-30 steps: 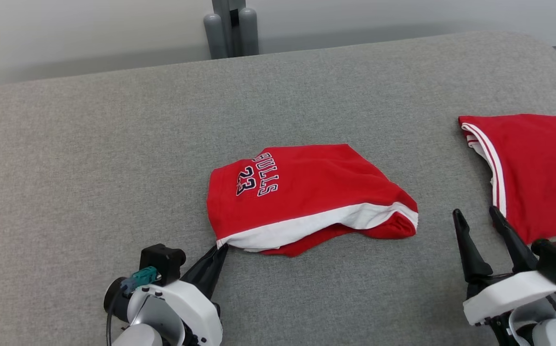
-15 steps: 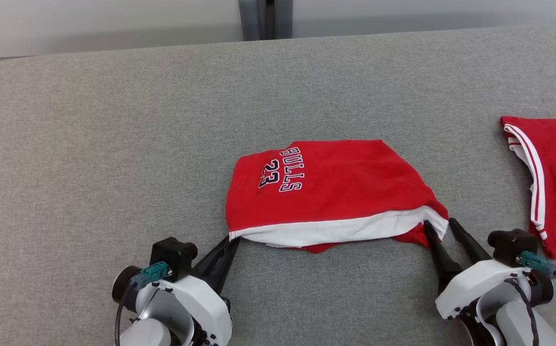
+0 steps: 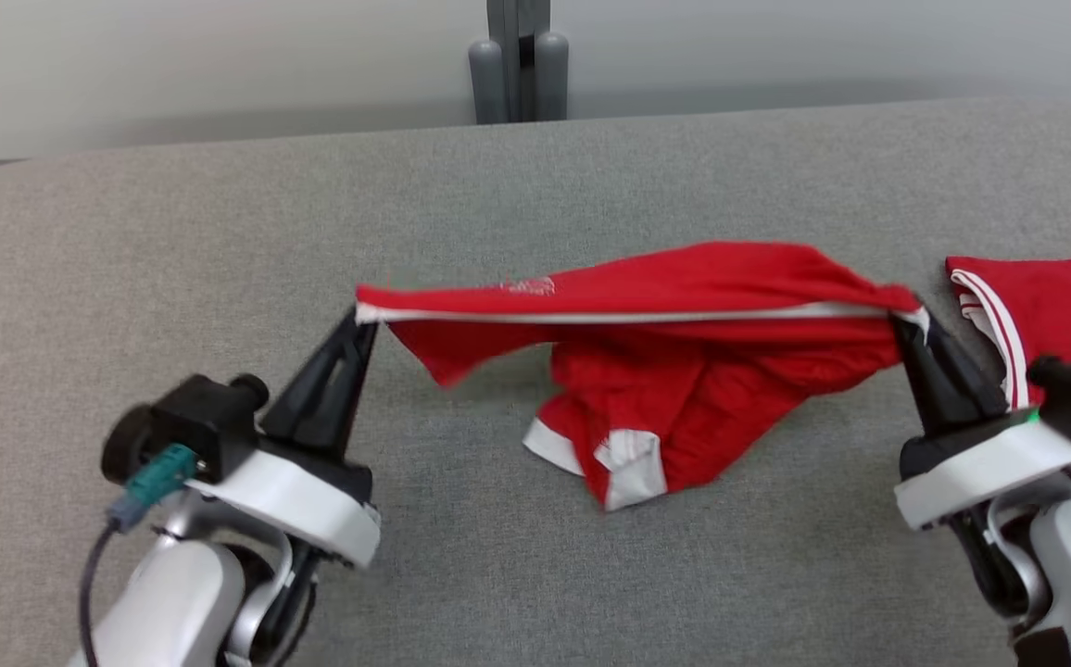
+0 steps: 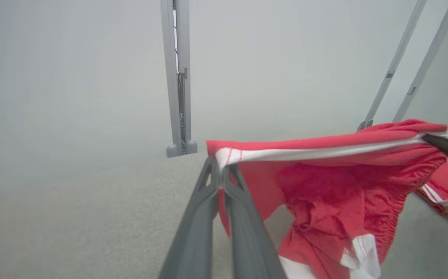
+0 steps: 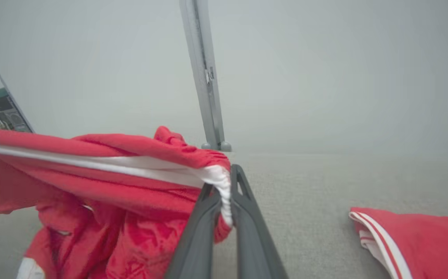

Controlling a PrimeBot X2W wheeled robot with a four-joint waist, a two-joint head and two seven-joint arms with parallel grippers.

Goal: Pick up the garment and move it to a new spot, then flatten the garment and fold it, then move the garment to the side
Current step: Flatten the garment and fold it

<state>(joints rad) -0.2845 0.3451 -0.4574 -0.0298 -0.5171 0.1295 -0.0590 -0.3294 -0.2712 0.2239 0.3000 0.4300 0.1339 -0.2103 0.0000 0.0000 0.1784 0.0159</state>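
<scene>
The garment (image 3: 684,371), a pair of red shorts by the look of it, hangs stretched over the middle of the bench (image 3: 220,232). Its white band (image 3: 628,317) is pulled into a nearly straight line while the rest sags below in loose folds. The lowest white-trimmed hem seems to brush the grey cover, though I cannot say for sure that it touches. The cloth looks light, thin and thoroughly limp: it holds no shape of its own, bunches wherever it isn't under tension, and would likely swing or twist if carried fast. The band is the sensible place to hold, being the firmest, thickest edge, and its two ends give the widest spread for laying the cloth flat. That is where it is held: the left gripper (image 3: 357,320) has its jaws pressed together on the band's left end, and the right gripper (image 3: 906,324) is closed tight on the right end, white cloth pinched between its fingers. Just beyond the right gripper, near the bench's right edge, lies a second red garment (image 3: 1054,306), close enough to snag. A grey post (image 3: 517,65) stands behind the far edge
</scene>
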